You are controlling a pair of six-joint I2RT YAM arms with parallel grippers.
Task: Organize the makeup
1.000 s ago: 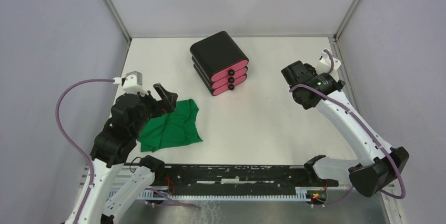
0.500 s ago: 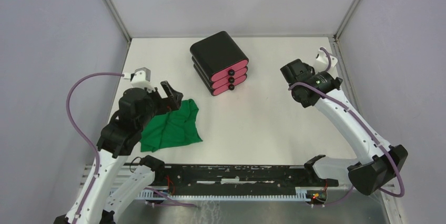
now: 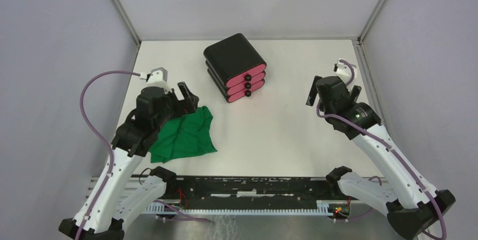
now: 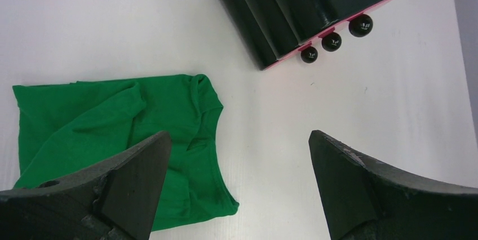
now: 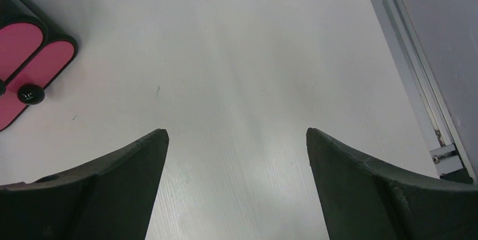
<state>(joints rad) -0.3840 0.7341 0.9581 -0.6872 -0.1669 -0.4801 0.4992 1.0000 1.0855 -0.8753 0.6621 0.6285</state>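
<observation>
Makeup: where it lies cannot be told from these views; no piece of it can be made out on the white table (image 3: 282, 133). At the far left a purple cable (image 3: 90, 93) loops from the left arm's wrist; the left gripper (image 3: 187, 98) hangs over the far edge of the green cloth (image 3: 183, 136), its jaws spread wide with nothing between them. In the left wrist view that gripper (image 4: 238, 136) shows one dark finger over the cloth (image 4: 113, 116) and the other over bare table; the cloth lies rumpled and flat, with folds near its right corner.

Just right of centre, towards the back of the table, stands the black box (image 3: 234, 54); it is set at an angle, with three pink drawer fronts (image 3: 247, 79) stacked one over another and facing the near right; each front carries a small black knob (image 4: 331, 41); the fronts look flush with one another. The box is only a little apart from the cloth.

Further right, the right gripper (image 3: 332, 94) is held above bare table, near the box but clear of it; its jaws gape wide and hold nothing. In the right wrist view the gripper (image 5: 237, 133) frames only white table, with two pink fronts at the left edge and a metal rail (image 5: 420, 82) at the right.
</observation>
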